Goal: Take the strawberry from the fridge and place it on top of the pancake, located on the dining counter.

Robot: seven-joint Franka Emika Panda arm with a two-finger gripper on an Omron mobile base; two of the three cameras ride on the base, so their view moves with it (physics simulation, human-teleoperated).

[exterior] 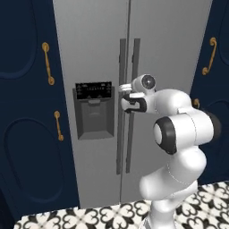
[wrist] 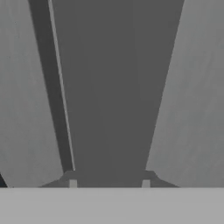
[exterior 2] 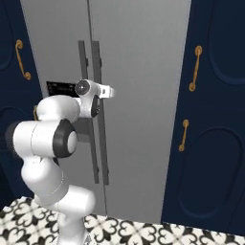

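The fridge (exterior: 89,44) (exterior 2: 143,72) is a tall light-grey two-door unit, and both doors are closed. Two long vertical grey handles run down its middle. My gripper (exterior: 123,96) (exterior 2: 111,91) reaches straight in at these handles, about level with the dark dispenser panel (exterior: 94,109). In the hand view a broad grey handle (wrist: 109,109) fills the space between my fingertips (wrist: 73,183). Each tip sits against one edge of the handle, so my gripper (wrist: 109,181) is shut on it. The strawberry is hidden behind the closed doors. The pancake and the dining counter are out of view.
Navy cabinets with gold handles (exterior: 48,62) (exterior 2: 194,67) flank the fridge on both sides. Black-and-white patterned floor tiles (exterior: 103,217) lie in front. My white arm (exterior: 179,134) stands close to the right-hand door.
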